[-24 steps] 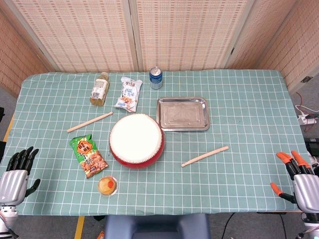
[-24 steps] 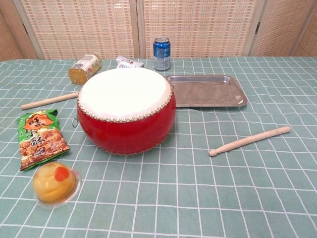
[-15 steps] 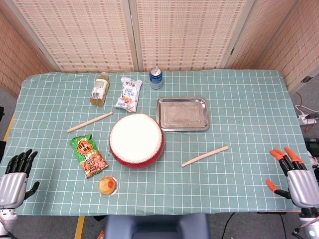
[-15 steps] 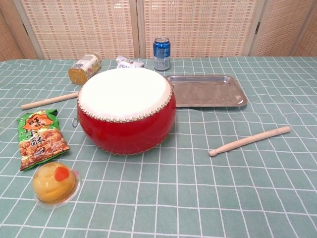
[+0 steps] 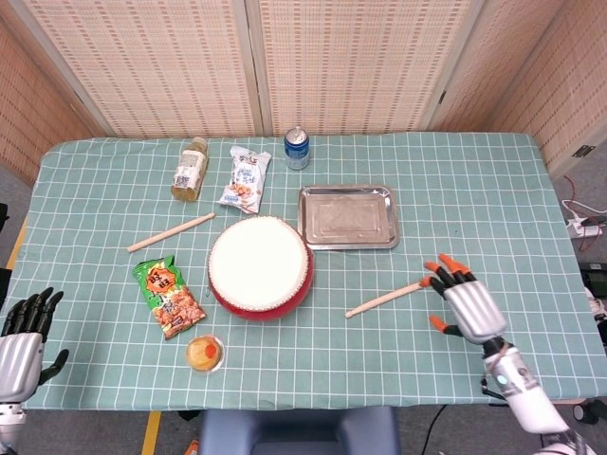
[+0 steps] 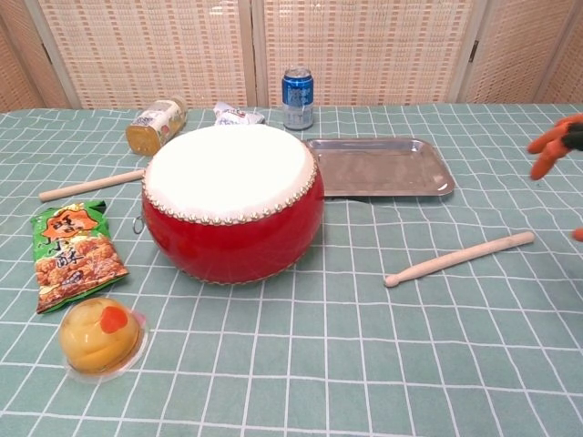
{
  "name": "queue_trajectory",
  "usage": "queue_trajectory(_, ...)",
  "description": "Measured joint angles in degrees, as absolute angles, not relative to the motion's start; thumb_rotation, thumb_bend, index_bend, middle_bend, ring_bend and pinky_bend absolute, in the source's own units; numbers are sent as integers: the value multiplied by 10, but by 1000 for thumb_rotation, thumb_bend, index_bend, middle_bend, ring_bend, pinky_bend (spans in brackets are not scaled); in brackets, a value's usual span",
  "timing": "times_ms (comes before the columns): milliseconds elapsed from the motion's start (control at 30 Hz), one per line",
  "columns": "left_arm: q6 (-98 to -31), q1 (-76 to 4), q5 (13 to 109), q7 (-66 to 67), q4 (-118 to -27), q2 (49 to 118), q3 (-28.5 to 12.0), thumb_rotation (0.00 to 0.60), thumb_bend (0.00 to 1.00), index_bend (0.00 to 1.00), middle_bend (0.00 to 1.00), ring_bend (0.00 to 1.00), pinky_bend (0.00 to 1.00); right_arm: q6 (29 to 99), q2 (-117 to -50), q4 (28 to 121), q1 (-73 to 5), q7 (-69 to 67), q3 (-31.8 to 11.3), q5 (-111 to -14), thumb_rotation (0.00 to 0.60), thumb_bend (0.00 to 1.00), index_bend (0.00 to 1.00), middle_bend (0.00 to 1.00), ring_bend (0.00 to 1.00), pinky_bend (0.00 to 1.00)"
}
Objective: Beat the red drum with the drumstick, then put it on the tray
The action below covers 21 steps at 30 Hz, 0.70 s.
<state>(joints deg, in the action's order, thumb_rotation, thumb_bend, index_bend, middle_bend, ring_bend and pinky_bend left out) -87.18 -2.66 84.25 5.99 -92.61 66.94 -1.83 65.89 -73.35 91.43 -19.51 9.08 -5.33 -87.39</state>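
The right hand [image 5: 464, 305] is open and holds nothing, just right of the near stick [image 5: 390, 297], which lies right of the red drum [image 5: 260, 266], so it should come down slowly and close around the stick's right end

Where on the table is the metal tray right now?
In the head view the metal tray lies just right of centre, beside the red drum at its upper right and in front of the blue can.

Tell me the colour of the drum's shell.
Red, under a white skin; the drum shows it best in the chest view.
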Motion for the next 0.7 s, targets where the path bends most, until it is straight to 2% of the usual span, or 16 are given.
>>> queue_trajectory(200,-865,-27,835,53,-920,670,-20,600,244,9,0,0,32,580,-814,837,-265,125,-71,-846,600,233,413,142,36,178)
queue_trajectory(400,-855,-29,828,47,-912,672,-22,600,246,9,0,0,32,525,-883,755,-305,141,-73,-821,600,233,402,142,35,177)
queue_trajectory(533,-851,-30,826,44,-908,675,-22,600,246,9,0,0,32,507,-905,733,-320,142,-67,-810,600,240,407,143,35,177)
queue_trajectory(700,-847,-31,824,39,-903,677,-21,600,245,9,0,0,32,506,-916,726,-325,139,-63,-808,600,304,441,143,35,177)
